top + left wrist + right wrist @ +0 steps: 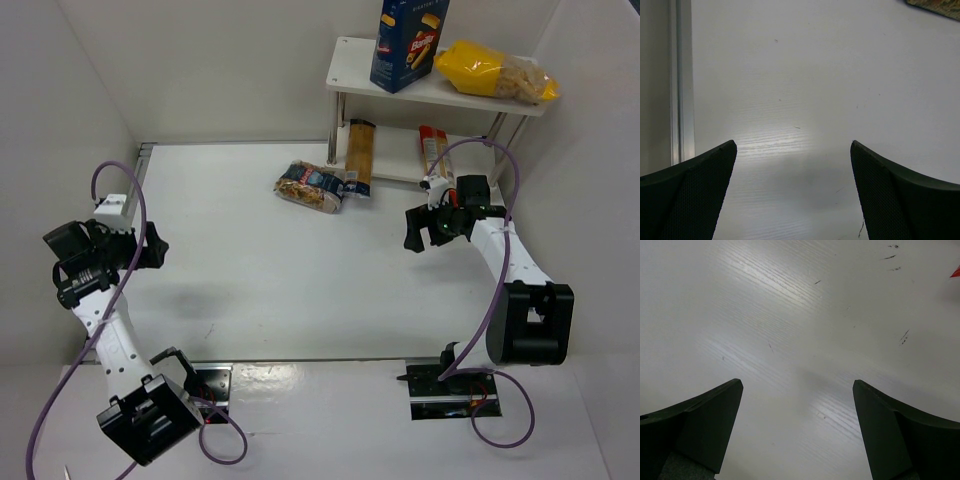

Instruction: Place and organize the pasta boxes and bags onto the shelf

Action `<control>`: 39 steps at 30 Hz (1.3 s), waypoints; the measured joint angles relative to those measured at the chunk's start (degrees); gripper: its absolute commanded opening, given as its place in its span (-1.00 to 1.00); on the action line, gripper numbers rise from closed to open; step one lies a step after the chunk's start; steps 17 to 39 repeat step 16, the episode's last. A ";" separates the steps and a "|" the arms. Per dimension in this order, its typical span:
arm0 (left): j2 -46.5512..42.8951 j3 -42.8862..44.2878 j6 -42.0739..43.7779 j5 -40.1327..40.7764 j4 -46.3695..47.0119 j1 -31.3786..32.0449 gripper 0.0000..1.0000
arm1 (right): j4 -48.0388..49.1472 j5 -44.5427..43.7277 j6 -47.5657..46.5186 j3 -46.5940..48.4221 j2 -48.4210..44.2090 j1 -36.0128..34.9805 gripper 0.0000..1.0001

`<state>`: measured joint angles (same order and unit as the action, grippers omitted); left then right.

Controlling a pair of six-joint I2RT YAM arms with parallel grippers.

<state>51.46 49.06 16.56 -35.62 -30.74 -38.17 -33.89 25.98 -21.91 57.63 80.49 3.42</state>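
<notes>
The white shelf (350,62) stands at the back right. A dark-blue carton (410,40) and a large yellow bag (495,70) are on its top board. A yellow-and-blue long pack (359,155) and a red pack (433,150) lie on the lower board, their ends sticking out toward me. A small clear bag with a dark-blue label (312,186) lies on the table left of the shelf; its corner shows in the left wrist view (940,6). My left gripper (157,247) (792,150) is open and empty at the far left. My right gripper (412,230) (797,387) is open and empty, just in front of the shelf.
An aluminium rail (680,80) runs along the table's left edge by the white side wall. White walls enclose the table on the left, back and right. A red tip (956,272) shows at the right wrist view's edge.
</notes>
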 measured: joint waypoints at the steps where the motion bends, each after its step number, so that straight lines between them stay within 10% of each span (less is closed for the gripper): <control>1: 0.00 -0.07 0.00 0.00 0.07 0.00 1.00 | 0.02 0.00 0.00 0.00 0.00 0.00 0.99; 39: -0.74 -0.57 0.00 0.55 1.20 -0.02 1.00 | 0.20 1.18 -0.02 -0.24 -0.48 0.00 0.99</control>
